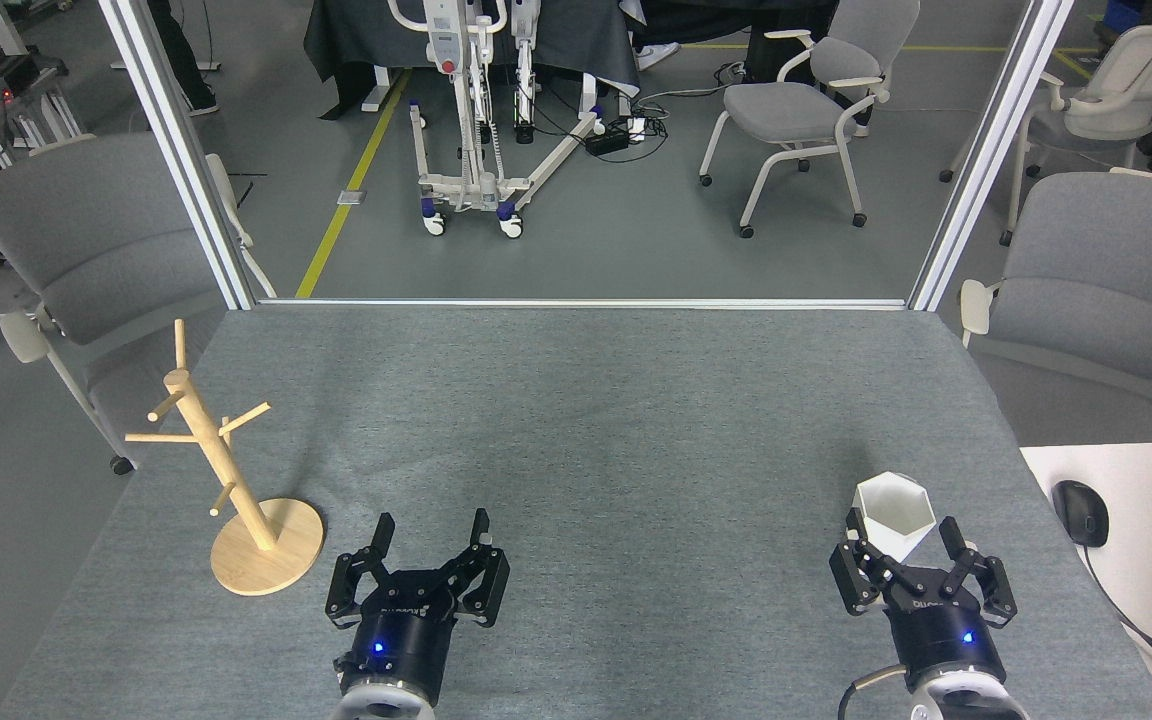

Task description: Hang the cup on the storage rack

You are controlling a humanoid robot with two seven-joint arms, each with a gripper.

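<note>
Standing wide apart, the jaws of the right gripper (904,530) sit just in front of the cup (894,516), one finger on each side of it in this view. The cup is white with a hexagonal rim and faceted sides, and it sits upright on the grey surface (576,420) near the front right corner, its open mouth facing up. Its handle does not show from this side.

Over on the other side, the left gripper (432,528) also has its jaws spread wide, with nothing between them. It hangs low over the front of the surface, a blue light glowing on its dark body.

Just beside that gripper, to its left, stands the storage rack (236,490), a pale wooden pole on a round flat base, the pole leaning toward the far left in this view. Several short pegs stick out at angles, and all of them are bare. The rack and the cup are well apart, at opposite ends of the front edge.

Beyond the surface, grey office chairs (796,105) stand on the floor, and a wheeled white frame (466,120) sits in the middle distance. A black computer mouse (1081,512) lies on a white desk at the right.
</note>
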